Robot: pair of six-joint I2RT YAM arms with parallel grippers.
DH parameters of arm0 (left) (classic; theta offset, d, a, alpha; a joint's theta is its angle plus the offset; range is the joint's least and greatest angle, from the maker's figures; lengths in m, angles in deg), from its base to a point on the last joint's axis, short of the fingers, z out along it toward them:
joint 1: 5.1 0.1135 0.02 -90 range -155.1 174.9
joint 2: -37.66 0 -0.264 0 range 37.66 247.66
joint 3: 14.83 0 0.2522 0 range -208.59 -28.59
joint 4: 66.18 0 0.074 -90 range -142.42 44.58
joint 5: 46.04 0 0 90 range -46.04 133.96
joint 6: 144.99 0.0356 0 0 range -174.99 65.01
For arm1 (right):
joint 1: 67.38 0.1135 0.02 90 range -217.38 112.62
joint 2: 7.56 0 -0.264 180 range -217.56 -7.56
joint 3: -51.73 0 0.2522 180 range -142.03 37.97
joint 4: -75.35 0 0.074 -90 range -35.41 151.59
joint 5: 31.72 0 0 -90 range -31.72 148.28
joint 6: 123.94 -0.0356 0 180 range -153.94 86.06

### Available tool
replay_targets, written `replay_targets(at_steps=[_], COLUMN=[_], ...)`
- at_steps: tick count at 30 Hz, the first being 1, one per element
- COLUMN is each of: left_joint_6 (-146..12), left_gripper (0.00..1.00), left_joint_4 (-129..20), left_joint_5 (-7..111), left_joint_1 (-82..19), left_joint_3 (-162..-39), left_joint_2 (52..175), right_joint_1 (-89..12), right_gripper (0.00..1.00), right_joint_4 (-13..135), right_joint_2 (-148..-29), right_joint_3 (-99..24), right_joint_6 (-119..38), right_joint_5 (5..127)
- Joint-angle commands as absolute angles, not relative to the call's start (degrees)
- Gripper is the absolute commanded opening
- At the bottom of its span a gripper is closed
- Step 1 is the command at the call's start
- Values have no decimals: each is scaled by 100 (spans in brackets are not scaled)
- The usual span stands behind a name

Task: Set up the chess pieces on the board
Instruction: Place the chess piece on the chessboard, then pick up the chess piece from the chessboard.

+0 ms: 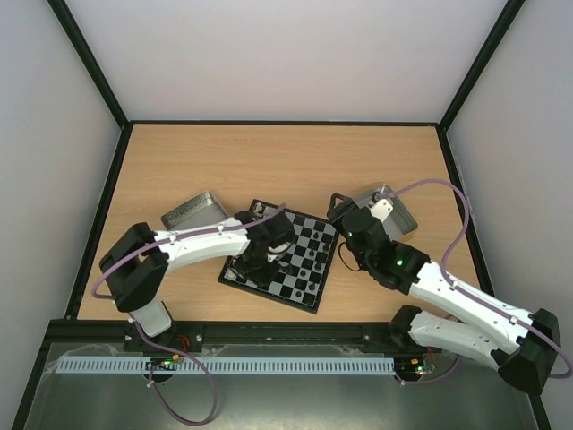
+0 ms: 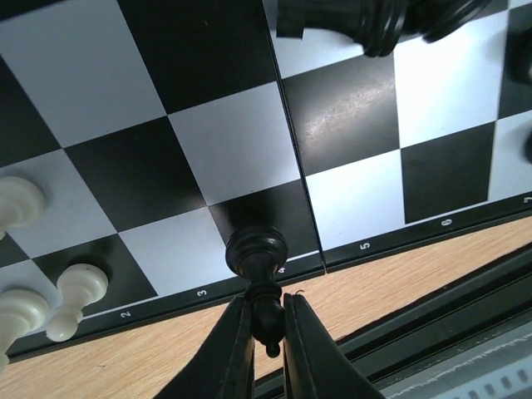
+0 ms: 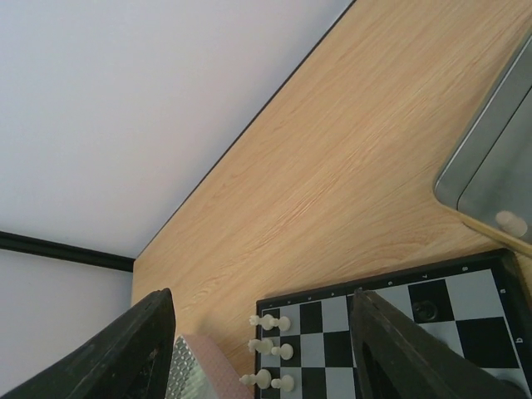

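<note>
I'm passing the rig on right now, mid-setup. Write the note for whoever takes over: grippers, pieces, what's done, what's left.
Left gripper: shut on a black piece, whose base is at a dark edge square of the board. I cannot tell if it is seated.
Right gripper: open, empty, over the table by the board's corner.
Pieces: white pieces stand along one board edge, and other black pieces are on the board. A pale piece sits in the metal tray.
Done: the board is partly filled.
Left: release the black piece, then fetch the tray piece and any others.
</note>
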State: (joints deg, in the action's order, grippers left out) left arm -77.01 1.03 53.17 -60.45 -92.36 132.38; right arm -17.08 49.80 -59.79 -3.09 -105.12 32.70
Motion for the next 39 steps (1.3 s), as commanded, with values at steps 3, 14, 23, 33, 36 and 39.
replay_targets(at_steps=[3, 14, 23, 33, 36, 39], left_joint_6=[-7624, -8127, -8241, -8206, -8189, -8164], left_gripper=[18, 43, 26, 5, 4, 4], left_joint_4=[533, -63, -323, -446, -450, -405], left_joint_5=[5291, 5177, 5331, 5356, 5329, 5327], left_joint_1=[-6108, -6004, -6001, -6012, -6036, -6104], left_joint_3=[-9593, -9333, -8991, -9034, -9229, -9550], left_joint_2=[13581, 13282, 13100, 13075, 13055, 13084], right_joint_1=[-1716, -1713, -1712, -1711, -1711, -1709], right_gripper=[58, 58, 58, 58, 58, 58], right_joint_4=[4826, 4788, 4815, 4743, 4665, 4570], right_joint_2=[-5678, -5564, -5642, -5604, -5554, -5440], right_joint_3=[-111, -77, -31, -21, -18, 12], right_joint_6=[-10391, -10342, -10416, -10451, -10469, -10512], right_joint_5=[2806, 2743, 2829, 2788, 2730, 2585])
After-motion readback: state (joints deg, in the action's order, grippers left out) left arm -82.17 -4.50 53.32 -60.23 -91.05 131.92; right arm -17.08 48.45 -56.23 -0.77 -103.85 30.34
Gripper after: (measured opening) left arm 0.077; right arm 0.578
